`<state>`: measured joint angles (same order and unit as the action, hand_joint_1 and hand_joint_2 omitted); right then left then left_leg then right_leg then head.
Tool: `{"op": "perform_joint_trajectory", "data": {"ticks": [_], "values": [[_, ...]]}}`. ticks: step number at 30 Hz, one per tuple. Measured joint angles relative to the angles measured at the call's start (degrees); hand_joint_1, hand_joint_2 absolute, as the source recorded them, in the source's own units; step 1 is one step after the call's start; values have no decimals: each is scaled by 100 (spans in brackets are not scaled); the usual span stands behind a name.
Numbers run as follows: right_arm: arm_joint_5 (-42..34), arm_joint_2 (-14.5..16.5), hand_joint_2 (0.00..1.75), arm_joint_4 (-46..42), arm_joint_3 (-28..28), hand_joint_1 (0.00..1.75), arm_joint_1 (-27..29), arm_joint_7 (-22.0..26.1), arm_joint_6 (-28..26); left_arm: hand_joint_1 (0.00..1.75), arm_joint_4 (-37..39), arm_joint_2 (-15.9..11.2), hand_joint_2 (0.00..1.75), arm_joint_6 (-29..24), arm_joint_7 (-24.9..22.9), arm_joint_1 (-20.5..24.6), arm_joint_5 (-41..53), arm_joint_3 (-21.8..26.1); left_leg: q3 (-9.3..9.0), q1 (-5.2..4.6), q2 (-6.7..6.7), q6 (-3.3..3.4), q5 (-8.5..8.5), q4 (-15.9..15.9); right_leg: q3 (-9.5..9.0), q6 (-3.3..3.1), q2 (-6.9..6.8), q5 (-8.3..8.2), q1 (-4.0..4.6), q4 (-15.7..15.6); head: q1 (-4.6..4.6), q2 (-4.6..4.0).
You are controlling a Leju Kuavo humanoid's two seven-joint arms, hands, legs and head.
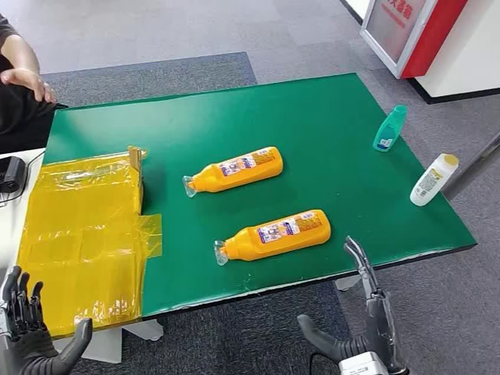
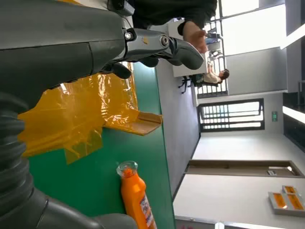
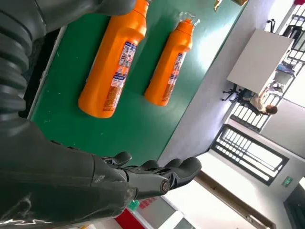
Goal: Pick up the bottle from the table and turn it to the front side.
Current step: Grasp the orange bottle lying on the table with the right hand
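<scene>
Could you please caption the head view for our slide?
Two orange plastic bottles lie on the green table; both hands empty.

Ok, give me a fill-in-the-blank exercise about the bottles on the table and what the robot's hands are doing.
1. The two orange bottles, the nearer orange bottle and the farther orange bottle, lie on their ____ on the green table.
2. The right hand holds ____.
3. The teal bottle and the white bottle stand near the table's ____ edge.
4. The yellow plastic sheet lies in front of the ____ hand.

Missing words: sides; nothing; right; left
</scene>
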<state>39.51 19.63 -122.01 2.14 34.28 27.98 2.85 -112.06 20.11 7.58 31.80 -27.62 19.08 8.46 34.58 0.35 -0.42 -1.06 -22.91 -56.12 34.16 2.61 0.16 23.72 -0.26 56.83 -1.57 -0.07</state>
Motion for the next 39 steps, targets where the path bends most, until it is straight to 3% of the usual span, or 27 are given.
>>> {"op": "perform_joint_trajectory", "data": {"ticks": [27,39], "values": [[53,0,175,-49,13,0,-26,49,-102,0,1,0,175,-17,16,22,-2,2,0,0,0,0,0,0,-1,0,0,0,0,0,0,0],[557,-188,175,-316,159,0,-463,-522,-155,0,102,-1,175,177,-20,74,-2,21,-1,0,0,0,1,0,-7,0,1,-2,0,0,-1,0]]}}
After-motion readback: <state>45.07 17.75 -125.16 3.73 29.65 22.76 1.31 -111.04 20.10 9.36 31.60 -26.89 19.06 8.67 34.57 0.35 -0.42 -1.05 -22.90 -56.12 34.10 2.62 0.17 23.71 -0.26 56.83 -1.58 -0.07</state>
